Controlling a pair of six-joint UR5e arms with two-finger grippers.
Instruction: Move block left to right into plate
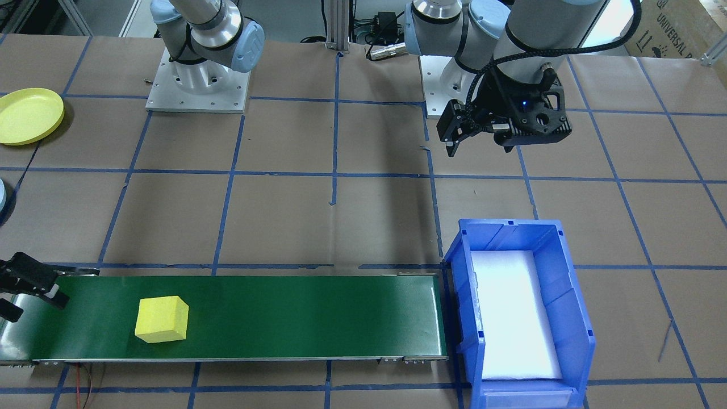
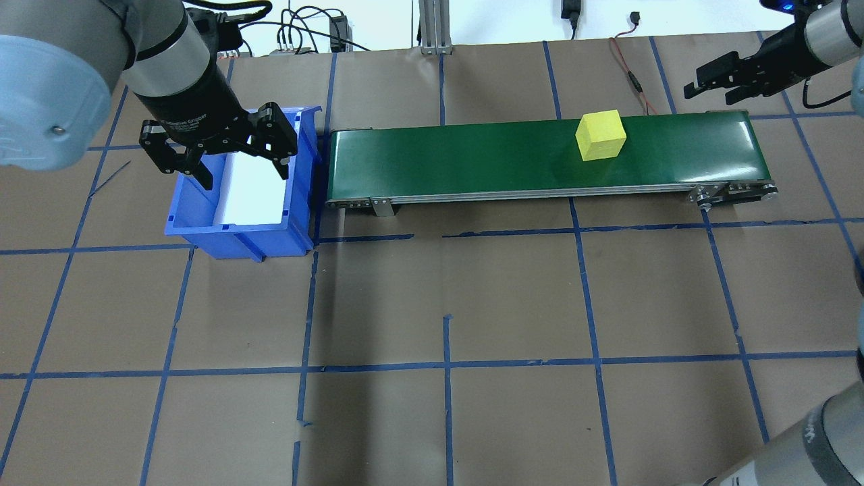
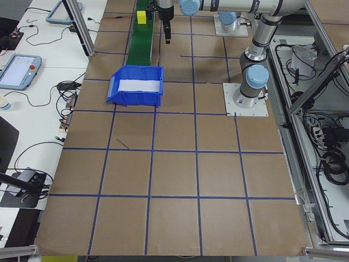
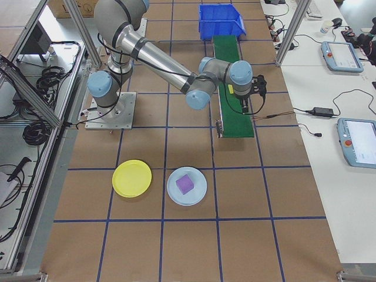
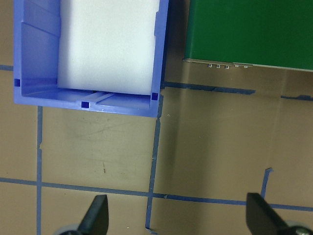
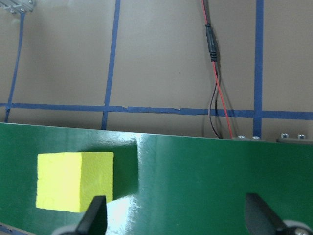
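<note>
**Overhead exterior: both pincers spread wide, nothing held**

Left pincer point(image 2: 229, 158) hanging spread wide above the counter beside the blue bin point(image 2: 202, 233), gripping nothing; white pad inside the bin. Right pincer point(image 2: 717, 79) likewise spread and bare, hovering over the far right end of the green conveyor point(image 2: 472, 158), near the yellow block point(image 2: 599, 135) but apart from it. Block resting on the belt toward its right end, seen in the right wrist view just left of the left fingertip point(image 6: 93, 215). Yellow plate point(image 4: 132, 178) lying bare on the brown counter point(image 2: 445, 297), well apart from the conveyor, beside a pale blue plate point(image 4: 187, 185) carrying a purple block point(image 4: 184, 184). Counter papered brown, gridded with blue tape. Side benches with tablets and cables alongside.
</note>
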